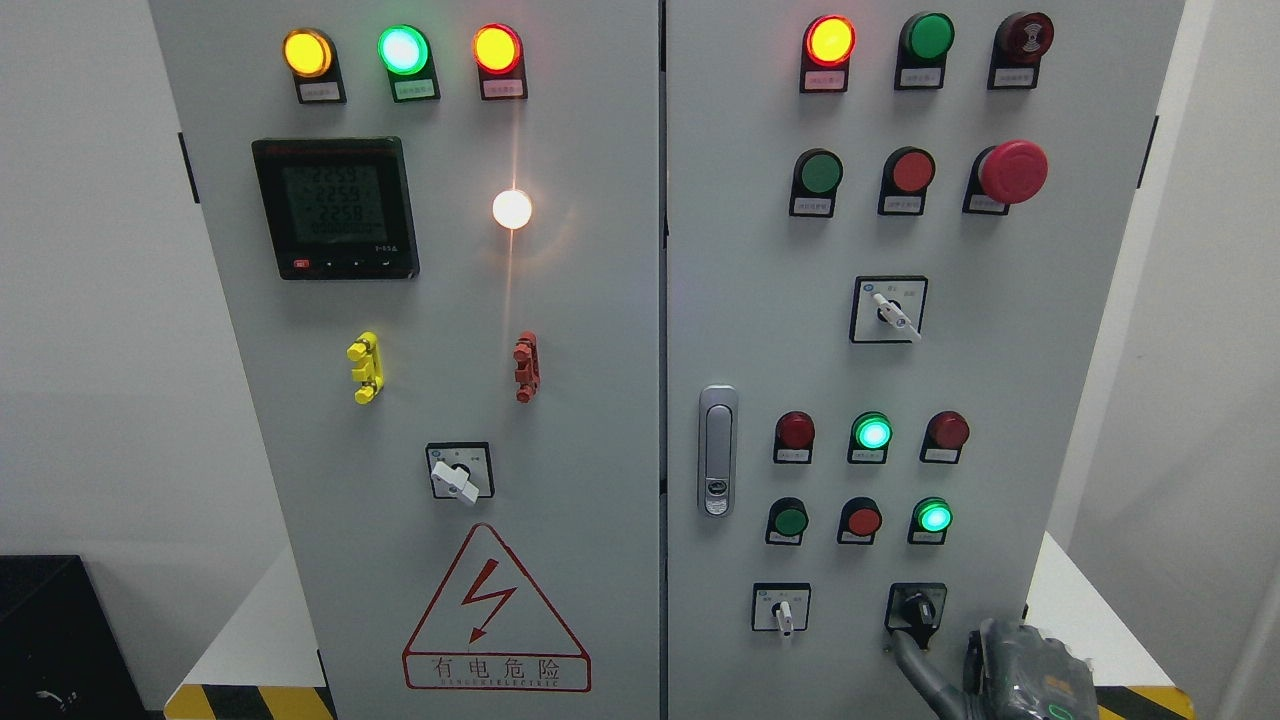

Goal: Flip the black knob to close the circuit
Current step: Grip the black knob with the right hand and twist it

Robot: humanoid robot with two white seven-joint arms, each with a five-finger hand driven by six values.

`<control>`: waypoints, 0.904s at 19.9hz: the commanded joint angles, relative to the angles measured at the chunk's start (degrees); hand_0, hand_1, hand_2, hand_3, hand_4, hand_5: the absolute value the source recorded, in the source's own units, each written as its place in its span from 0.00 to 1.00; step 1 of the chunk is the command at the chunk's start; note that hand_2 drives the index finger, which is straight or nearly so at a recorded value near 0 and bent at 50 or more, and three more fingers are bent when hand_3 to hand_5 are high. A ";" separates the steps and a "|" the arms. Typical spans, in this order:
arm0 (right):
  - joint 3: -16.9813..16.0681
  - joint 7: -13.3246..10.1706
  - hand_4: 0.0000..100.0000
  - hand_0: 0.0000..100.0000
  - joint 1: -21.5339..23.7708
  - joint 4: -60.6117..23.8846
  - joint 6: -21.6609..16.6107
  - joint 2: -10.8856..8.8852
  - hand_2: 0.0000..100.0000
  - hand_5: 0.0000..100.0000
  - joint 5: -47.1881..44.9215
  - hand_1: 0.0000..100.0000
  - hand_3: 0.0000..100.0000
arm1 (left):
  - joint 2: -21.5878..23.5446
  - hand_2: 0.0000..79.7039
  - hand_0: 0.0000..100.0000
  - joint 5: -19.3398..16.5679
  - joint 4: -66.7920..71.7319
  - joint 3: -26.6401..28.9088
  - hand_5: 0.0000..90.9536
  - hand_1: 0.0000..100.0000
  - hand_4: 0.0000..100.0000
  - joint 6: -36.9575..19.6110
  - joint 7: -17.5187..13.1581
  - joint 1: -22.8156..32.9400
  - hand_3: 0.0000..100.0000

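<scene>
The right hand (1000, 670) reached up from the lower right, one finger (915, 655) extended and touching just under the black knob (917, 607), grasping nothing. A glancing push might have slid off the knob, leaving the circuit open.

Plain white walls (90, 300), white plinth (250, 630) with hazard striping (250, 702), perhaps a black box (60, 630) lower left.

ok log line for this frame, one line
phase: at knob | right hand: finger on black knob, grasp unclear | left hand: not in view | knob lever: pointing down
</scene>
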 commanded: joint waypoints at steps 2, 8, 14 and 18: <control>-2.26 -0.18 0.88 0.00 -0.23 1.41 -0.14 -1.08 0.89 0.93 0.00 0.00 1.00 | 0.04 0.00 0.12 0.00 -1.32 0.00 0.00 0.56 0.00 -0.02 0.00 1.23 0.00; -2.96 -0.09 0.88 0.00 -0.75 1.50 -0.22 -1.17 0.89 0.93 -0.09 0.00 1.00 | -0.04 0.00 0.12 0.00 -1.32 0.00 0.00 0.56 0.00 -0.02 0.00 1.23 0.00; -3.14 -0.09 0.88 0.00 -1.02 1.50 -0.22 -1.43 0.88 0.93 -0.18 0.00 1.00 | 0.04 0.00 0.12 0.00 -1.32 0.00 0.00 0.56 0.00 -0.02 0.00 1.23 0.00; -3.31 -0.01 0.88 0.00 -1.10 1.50 -0.22 -1.52 0.88 0.93 -0.27 0.00 1.00 | -0.04 0.00 0.12 0.00 -1.32 0.00 0.00 0.56 0.00 -0.02 0.00 1.23 0.00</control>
